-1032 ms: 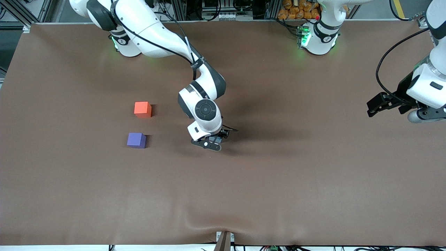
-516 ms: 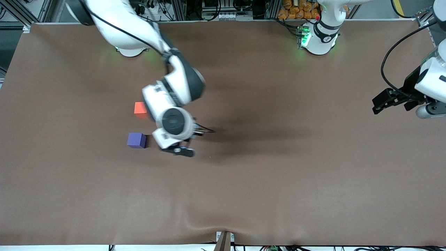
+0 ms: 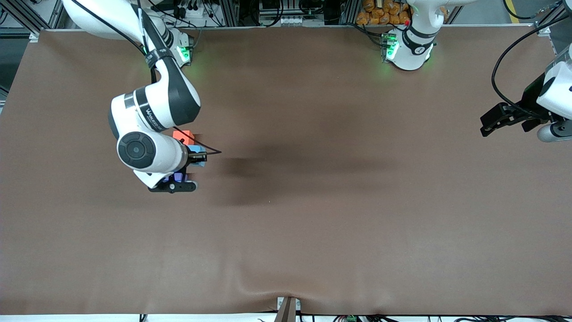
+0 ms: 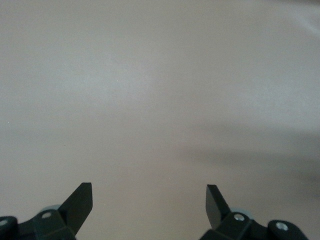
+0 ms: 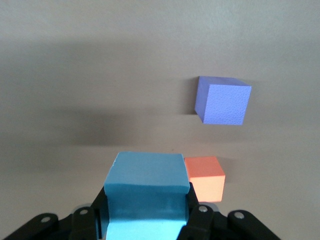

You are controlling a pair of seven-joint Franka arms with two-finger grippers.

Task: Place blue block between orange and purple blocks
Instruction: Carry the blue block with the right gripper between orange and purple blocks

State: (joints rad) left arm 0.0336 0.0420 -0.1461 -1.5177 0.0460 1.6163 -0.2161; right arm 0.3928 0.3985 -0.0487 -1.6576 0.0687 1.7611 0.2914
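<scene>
My right gripper (image 3: 195, 157) is shut on the light blue block (image 3: 196, 149) and holds it well above the table, about over the gap between the orange block (image 3: 183, 134) and the purple block (image 3: 179, 177), slightly toward the table's middle. The right arm's hand hides most of the purple block. In the right wrist view the blue block (image 5: 145, 187) sits between the gripper's (image 5: 146, 212) jaws, the orange block (image 5: 206, 177) lies close beside it and the purple block (image 5: 223, 102) lies farther off. My left gripper (image 3: 491, 126) waits open and empty at the left arm's end; its view (image 4: 149, 200) shows only cloth.
A brown cloth (image 3: 339, 214) covers the whole table. A small clamp (image 3: 287, 308) sits at the table edge nearest the camera. The arms' bases (image 3: 409, 47) stand along the farthest edge.
My right arm has swung from the table's middle toward its own end, carrying the blue block to the orange and purple blocks. My left gripper drifted slightly up and outward.
</scene>
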